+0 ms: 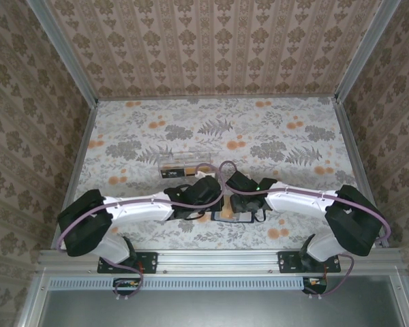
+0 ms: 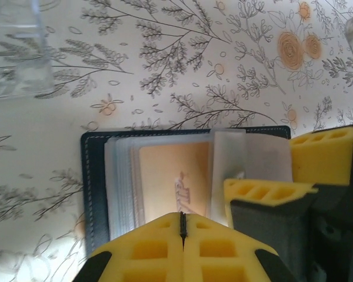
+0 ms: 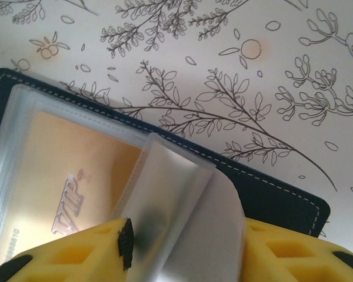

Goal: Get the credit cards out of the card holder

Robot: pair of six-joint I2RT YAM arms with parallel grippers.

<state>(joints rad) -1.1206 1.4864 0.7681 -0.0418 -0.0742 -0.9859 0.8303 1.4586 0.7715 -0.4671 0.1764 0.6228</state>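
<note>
The card holder [image 2: 94,194] lies open on the table, dark navy with white stitching, also seen between both wrists from above [image 1: 226,216]. Its clear sleeves hold an orange card [image 2: 173,173] printed "VIP". My left gripper [image 2: 182,218] is shut, empty, its tips over the near edge of that card. My right gripper [image 3: 185,249] stands over the holder's [image 3: 276,194] right half. Its jaws are apart, with a raised bundle of translucent sleeves [image 3: 165,194] between them. The left pad shows dark through the plastic. The orange card [image 3: 53,170] stays flat in its sleeve.
A clear rectangular plastic box [image 1: 184,163] stands just beyond the grippers, its corner at the upper left of the left wrist view [image 2: 17,53]. The flowered tablecloth [image 1: 286,136] stretches on all sides. Patterned walls close in the back and sides.
</note>
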